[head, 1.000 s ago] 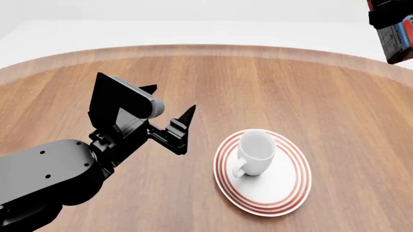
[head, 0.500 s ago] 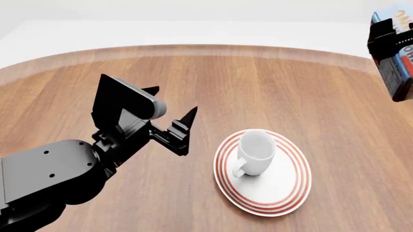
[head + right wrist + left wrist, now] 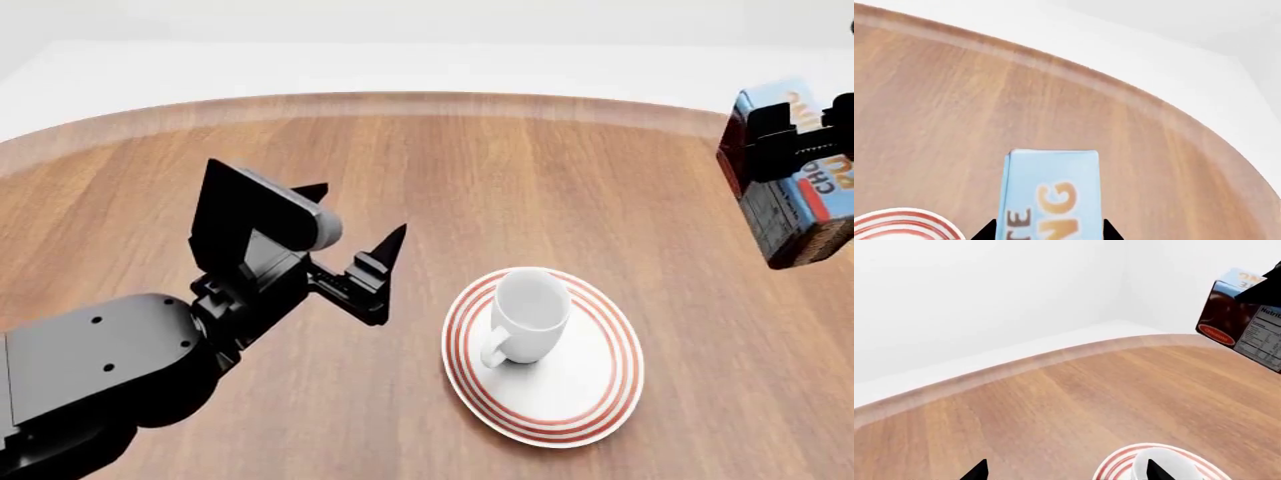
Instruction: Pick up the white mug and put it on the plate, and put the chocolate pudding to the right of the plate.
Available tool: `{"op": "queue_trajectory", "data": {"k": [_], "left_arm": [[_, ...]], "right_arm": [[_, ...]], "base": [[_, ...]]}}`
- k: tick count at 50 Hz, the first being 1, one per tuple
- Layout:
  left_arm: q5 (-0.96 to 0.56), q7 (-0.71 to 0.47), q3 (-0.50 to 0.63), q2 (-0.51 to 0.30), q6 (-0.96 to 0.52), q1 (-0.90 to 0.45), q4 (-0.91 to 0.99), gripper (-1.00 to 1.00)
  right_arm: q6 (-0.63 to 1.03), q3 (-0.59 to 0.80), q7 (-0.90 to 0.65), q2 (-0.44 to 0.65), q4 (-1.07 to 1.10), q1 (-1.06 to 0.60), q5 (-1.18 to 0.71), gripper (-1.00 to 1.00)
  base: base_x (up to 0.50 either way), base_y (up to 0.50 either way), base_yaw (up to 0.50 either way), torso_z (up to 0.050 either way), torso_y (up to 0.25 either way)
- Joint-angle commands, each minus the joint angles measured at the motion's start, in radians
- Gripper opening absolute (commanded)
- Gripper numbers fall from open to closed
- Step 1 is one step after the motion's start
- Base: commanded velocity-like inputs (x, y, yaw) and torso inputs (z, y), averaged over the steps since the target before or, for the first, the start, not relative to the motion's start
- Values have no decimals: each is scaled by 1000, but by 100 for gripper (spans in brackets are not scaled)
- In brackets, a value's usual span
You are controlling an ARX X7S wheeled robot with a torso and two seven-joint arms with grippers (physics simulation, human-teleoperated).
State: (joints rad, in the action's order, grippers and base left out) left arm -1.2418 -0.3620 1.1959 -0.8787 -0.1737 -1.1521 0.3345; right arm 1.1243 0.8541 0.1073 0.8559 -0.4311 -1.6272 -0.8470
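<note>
The white mug (image 3: 530,315) stands upright on the red-ringed plate (image 3: 583,395), its handle toward the near side. In the air at the right edge of the head view, above the table and to the right of the plate, my right gripper (image 3: 798,145) is shut on the chocolate pudding (image 3: 797,205). The right wrist view shows the pudding's (image 3: 1051,192) light blue end between the fingertips of my right gripper (image 3: 1051,231). Left of the plate, my left gripper (image 3: 355,210) stands open and empty. The left wrist view shows the mug (image 3: 1171,467), the plate (image 3: 1117,467) and the pudding (image 3: 1237,322).
The round wooden table (image 3: 574,170) has a curved far edge with white floor beyond it. The plate's rim (image 3: 901,220) shows at the corner of the right wrist view.
My right gripper has come down and to the left with the pudding, further into the head view. The left arm has hardly moved; the mug and plate stay put.
</note>
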Motion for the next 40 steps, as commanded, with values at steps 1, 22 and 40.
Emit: {"op": "queue_trajectory", "data": {"k": [1,22,40], "left_arm": [[19,23,-25,18,1,13,11,100],[22,23,-26,25,6,25,5,100],[23,27,-29,24,9,32,2,100]], "right_arm": [[-7,-136,-29,29,36,84,-74,-100],[-78,-250,-107,81,39,280,-188,-100],[-183,-214,-38,35,-55,338,-132,-100]], "base": [[0,0,0,0,0],[0,0,0,0,0],[0,0,0,0,0]]}}
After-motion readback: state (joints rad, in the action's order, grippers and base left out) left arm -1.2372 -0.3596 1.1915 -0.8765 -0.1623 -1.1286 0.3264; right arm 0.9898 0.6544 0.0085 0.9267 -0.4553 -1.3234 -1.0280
